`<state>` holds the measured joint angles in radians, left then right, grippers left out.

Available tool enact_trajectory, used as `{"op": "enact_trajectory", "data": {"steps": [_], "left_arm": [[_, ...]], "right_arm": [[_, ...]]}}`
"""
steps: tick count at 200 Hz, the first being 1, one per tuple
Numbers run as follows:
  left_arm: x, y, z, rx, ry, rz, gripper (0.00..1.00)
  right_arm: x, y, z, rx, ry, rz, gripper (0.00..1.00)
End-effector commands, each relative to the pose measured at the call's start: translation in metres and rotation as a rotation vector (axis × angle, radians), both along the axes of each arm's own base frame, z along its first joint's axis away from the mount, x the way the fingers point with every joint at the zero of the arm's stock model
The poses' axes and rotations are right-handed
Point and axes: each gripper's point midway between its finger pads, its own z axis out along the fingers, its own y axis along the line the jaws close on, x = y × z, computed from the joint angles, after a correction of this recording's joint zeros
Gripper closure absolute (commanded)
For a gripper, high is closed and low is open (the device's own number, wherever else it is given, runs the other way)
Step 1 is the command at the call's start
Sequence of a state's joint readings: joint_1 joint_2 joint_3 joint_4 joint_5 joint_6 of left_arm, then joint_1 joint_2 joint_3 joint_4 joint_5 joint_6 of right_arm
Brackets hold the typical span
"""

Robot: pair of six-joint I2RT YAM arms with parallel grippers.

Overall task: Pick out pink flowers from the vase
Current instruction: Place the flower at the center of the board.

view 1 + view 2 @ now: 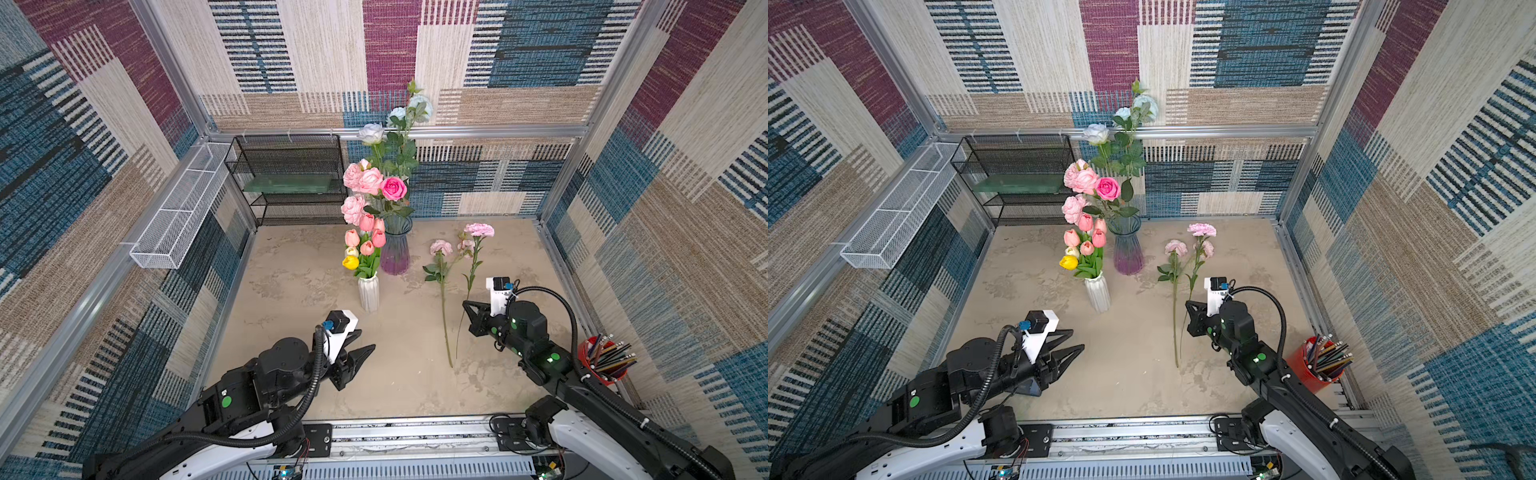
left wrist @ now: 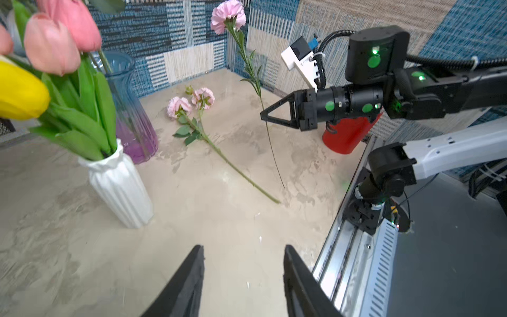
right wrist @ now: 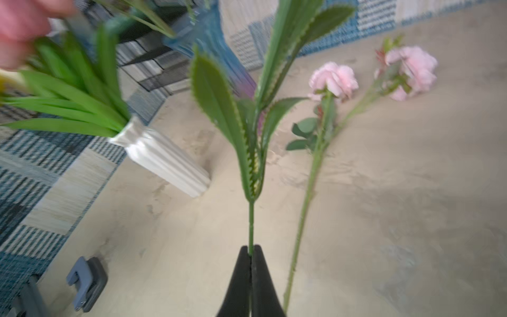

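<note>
The glass vase [image 1: 395,249], blue fading to purple, holds pale-pink peonies [image 1: 359,178], a hot-pink rose [image 1: 393,188] and pale blue-white roses [image 1: 372,133]. In front of it, a white ribbed vase [image 1: 368,293] carries salmon-pink tulips [image 1: 368,237] and a yellow one [image 1: 350,262]. My right gripper [image 1: 465,305] [image 3: 251,248] is shut on the thin green stem [image 3: 251,225] of a pink flower [image 1: 478,230], right of the vases. Another pink flower branch [image 1: 440,247] lies flat on the table beside it. My left gripper [image 1: 366,340] [image 2: 244,248] hangs open and empty just in front of the white vase.
A black mesh shelf [image 1: 286,178] stands at the back left, and a white wire basket [image 1: 183,208] hangs on the left wall. A red cup of pencils [image 1: 602,361] sits at the right edge behind my right arm. A metal rail [image 1: 415,432] runs along the front.
</note>
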<state>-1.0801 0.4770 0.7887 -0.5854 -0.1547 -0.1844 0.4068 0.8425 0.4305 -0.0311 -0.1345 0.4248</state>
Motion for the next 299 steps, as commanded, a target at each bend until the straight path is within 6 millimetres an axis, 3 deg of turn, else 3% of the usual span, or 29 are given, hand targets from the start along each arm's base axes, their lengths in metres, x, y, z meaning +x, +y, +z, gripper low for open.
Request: {"op": "enact_trajectory", "data": {"steps": [1, 67, 102, 178, 232, 263, 299], "left_arm": [[-0.008, 0.022, -0.019, 0.060, 0.064, 0.033, 0.55], [-0.015, 0.045, -0.010, -0.055, -0.004, 0.058, 0.56], [-0.015, 0.040, -0.015, -0.037, -0.003, 0.039, 0.56], [-0.016, 0.034, -0.021, 0.000, 0.017, 0.020, 0.58], [-0.015, 0.035, -0.020, -0.002, 0.009, 0.024, 0.58], [-0.015, 0.034, -0.022, 0.001, 0.011, 0.022, 0.58], [-0.015, 0.034, -0.022, 0.004, 0.012, 0.022, 0.58]], "right_arm": [[0.001, 0.004, -0.020, 0.024, 0.135, 0.049, 1.00], [0.029, 0.003, -0.097, -0.139, 0.397, 0.036, 1.00], [0.037, 0.003, -0.119, -0.161, 0.440, 0.021, 1.00], [0.057, 0.005, -0.127, -0.198, 0.447, 0.013, 0.99], [0.054, 0.011, -0.144, -0.220, 0.484, 0.031, 0.94], [0.051, 0.010, -0.150, -0.249, 0.494, 0.024, 0.78], [0.053, 0.002, -0.140, -0.272, 0.466, -0.020, 0.75]]}}
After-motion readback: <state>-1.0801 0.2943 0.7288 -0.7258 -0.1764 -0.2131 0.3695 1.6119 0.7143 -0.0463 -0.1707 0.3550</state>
